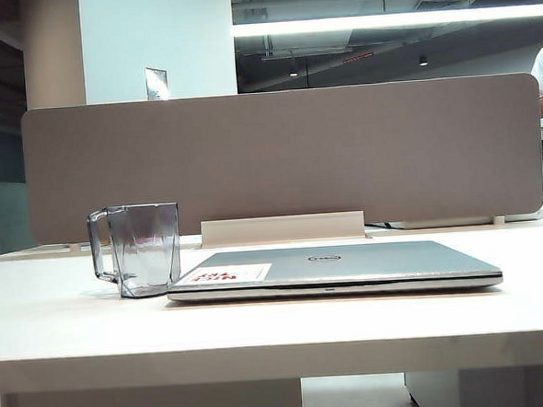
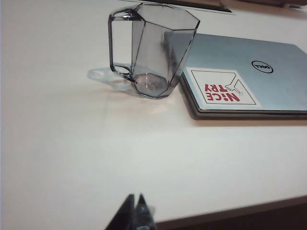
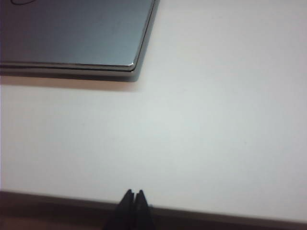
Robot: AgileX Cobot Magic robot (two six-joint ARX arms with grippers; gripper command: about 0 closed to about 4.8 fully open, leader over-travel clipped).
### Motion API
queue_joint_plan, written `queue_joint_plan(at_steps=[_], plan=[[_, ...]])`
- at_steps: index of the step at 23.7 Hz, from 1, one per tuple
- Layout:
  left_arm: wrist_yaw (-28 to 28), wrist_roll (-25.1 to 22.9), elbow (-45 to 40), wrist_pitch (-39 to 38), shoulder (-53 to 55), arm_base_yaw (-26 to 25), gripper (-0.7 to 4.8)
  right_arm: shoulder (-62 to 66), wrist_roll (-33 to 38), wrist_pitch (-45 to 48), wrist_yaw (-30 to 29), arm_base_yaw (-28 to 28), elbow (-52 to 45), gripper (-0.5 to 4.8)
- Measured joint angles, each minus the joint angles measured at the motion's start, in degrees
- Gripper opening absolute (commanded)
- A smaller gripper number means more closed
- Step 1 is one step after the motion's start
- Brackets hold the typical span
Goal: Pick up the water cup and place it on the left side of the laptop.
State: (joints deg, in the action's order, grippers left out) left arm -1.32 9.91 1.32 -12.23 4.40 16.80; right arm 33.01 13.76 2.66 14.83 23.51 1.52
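I see the faceted, grey-tinted water cup (image 1: 143,247) upright just left of the closed laptop (image 1: 335,268). Left gripper (image 2: 135,206) and right gripper (image 3: 133,199) hang off the table edge, fingers together, empty.

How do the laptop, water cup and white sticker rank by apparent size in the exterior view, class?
1. The laptop, by far the widest.
2. The water cup, taller but narrower.
3. The white sticker, a small patch on the lid.
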Motion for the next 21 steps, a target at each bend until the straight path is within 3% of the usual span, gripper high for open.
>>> queue_joint_plan(at_steps=[4, 11, 16, 21], plan=[[0.0, 0.0, 0.0, 0.0, 0.0, 0.0, -0.05, -0.2, 0.0, -0.2, -0.2, -0.5, 0.0, -0.05], [0.0, 0.0, 0.0, 0.0, 0.0, 0.0, -0.04, -12.1, -0.4, -3.6, -0.7, -8.9, -0.3, -0.05], [0.0, 0.0, 0.0, 0.0, 0.0, 0.0, -0.04, -19.5, -7.8, -4.5, -3.9, -13.2, -0.3, -0.05], [0.0, 0.0, 0.0, 0.0, 0.0, 0.0, -0.04, -24.9, -9.2, -4.5, -6.6, -18.5, -0.9, -0.05]])
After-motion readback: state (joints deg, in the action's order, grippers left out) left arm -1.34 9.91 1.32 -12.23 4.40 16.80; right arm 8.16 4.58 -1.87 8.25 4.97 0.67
